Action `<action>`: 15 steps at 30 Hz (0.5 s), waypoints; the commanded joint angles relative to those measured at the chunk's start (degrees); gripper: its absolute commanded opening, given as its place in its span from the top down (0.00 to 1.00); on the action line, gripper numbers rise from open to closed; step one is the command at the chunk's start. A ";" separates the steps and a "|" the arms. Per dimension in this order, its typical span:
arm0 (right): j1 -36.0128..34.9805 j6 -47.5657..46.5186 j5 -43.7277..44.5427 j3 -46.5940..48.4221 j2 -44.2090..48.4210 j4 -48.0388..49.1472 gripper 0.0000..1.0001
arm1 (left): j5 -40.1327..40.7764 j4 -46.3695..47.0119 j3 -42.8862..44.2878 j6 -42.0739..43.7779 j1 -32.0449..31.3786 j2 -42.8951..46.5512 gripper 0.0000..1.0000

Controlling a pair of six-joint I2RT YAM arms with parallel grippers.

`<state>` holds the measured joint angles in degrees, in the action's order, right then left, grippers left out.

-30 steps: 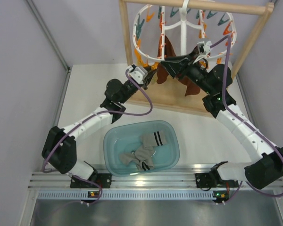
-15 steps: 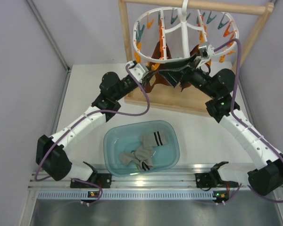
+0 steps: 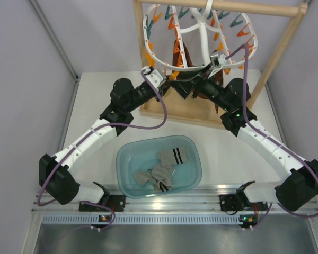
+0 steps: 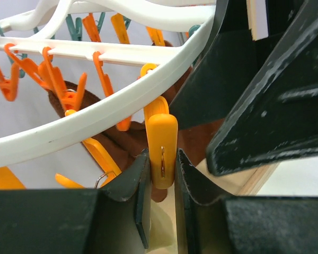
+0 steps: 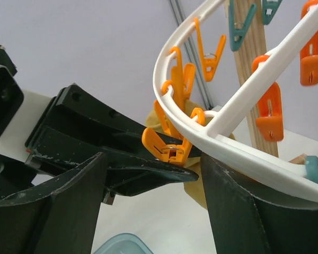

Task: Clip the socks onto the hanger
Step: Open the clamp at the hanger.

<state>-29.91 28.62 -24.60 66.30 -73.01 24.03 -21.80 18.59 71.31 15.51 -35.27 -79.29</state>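
The white ring hanger (image 3: 201,39) hangs tilted from the wooden rack, with orange and teal clips around it. My left gripper (image 3: 174,86) is under its near rim, shut on an orange clip (image 4: 161,143) that dangles from the ring (image 4: 95,119). A mustard-yellow sock (image 5: 200,185) sits just behind and below that clip and shows pale between the left fingers (image 4: 161,227). My right gripper (image 3: 193,87) faces the left one with its jaws wide apart (image 5: 152,159) around the clip (image 5: 169,148) and a left finger. Two grey striped-cuff socks (image 3: 175,156) lie in the tub.
A pale blue tub (image 3: 127,153) stands at the near middle of the table. The wooden rack frame (image 3: 143,53) and its base board (image 3: 169,114) stand at the back. Dark brown socks (image 3: 181,53) hang from the hanger. Grey walls close both sides.
The hanger has swung up and tilted back and to the left. Both grippers have stayed close together under its near rim.
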 commanded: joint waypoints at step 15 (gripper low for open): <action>-2.70 1.87 8.95 2.42 -4.42 5.32 0.42 | -10.63 -3.39 -0.20 -2.50 -0.77 3.35 1.00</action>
<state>-32.01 29.08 -19.09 66.30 -75.68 26.11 -22.61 17.76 71.50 14.63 -34.83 -79.22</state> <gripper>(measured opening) 0.591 0.232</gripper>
